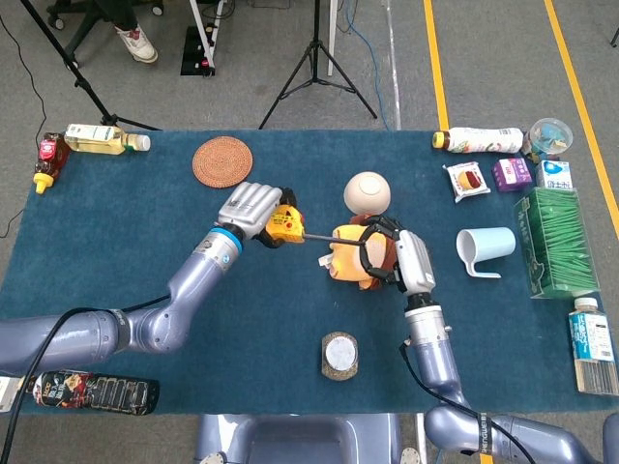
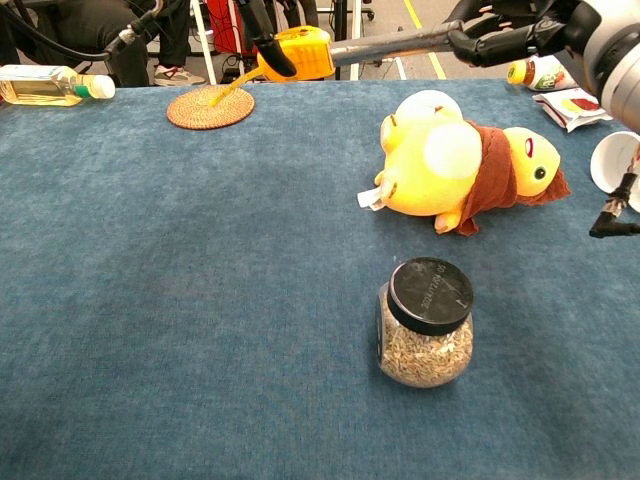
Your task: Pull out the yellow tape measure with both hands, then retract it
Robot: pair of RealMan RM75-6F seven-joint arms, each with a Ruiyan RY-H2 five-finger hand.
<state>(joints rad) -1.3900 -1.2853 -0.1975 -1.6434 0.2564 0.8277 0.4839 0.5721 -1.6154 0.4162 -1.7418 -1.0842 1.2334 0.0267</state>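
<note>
step: retract phase, by my read. A short run of blade is out between your two hands, held in the air above the counter.
tape measure: yellow tape measure sits just right of counter centre-left, at about 9 o'clock from the plush toy, off the surface. In the chest view its yellow strap dangles toward the woven coaster.
left hand: left hand is wrapped around the case, fingers closed over it from the 9 o'clock side.
right hand: right hand has fingers curled around the blade tip, right over the plush toy; chest view shows the fingertips pinched on the end of the blade.
how to finish: bring the right hand straight along the blade line toward 9 o'clock; keep the blade level so it feeds into the case mouth without kinking.
pace: feed slowly and don't let go of the tip early, or it will likely snap back.
clearance: stay above the plush toy and the white ball-shaped object at 12 o'clock of it.
jar: seed jar at 6 o'clock, well apart.
</note>
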